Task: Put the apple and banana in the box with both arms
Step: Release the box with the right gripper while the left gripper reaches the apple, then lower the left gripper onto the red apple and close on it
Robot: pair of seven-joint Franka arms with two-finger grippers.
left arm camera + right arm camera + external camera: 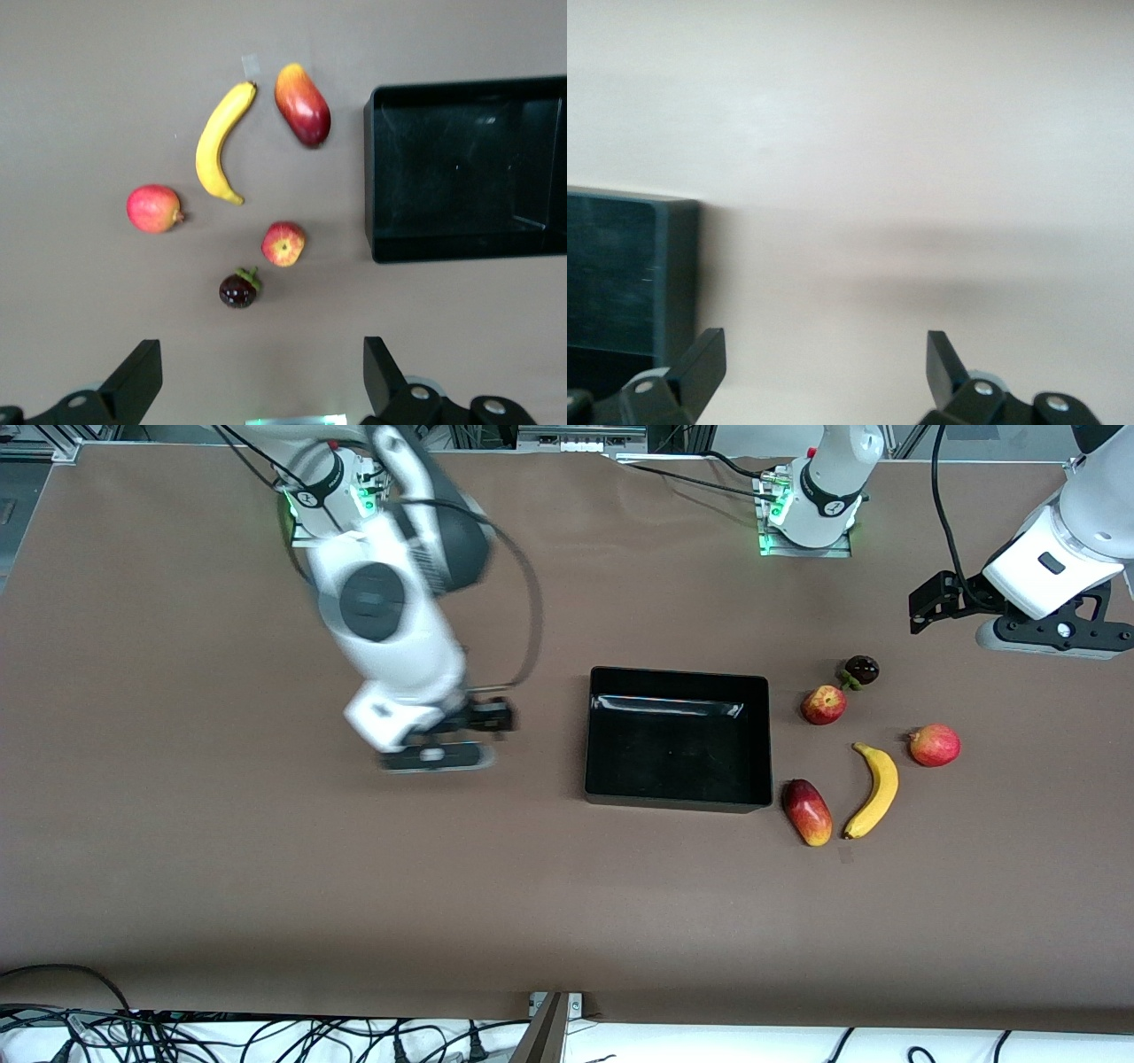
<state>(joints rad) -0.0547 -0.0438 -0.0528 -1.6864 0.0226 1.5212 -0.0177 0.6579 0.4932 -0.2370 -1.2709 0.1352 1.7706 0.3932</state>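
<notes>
Brown tabletop without legible writing; left gripper [257, 385] and right gripper [824, 381] fingers spread wide.

Right claw [447, 746] high over table, fingers apart; left claw [1019, 615] raised, open, waiting.

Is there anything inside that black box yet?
No. The box shows only its bare glossy floor. The apple and banana lie on the table beside it, toward the left arm's end. The front view hides nothing inside.
</notes>
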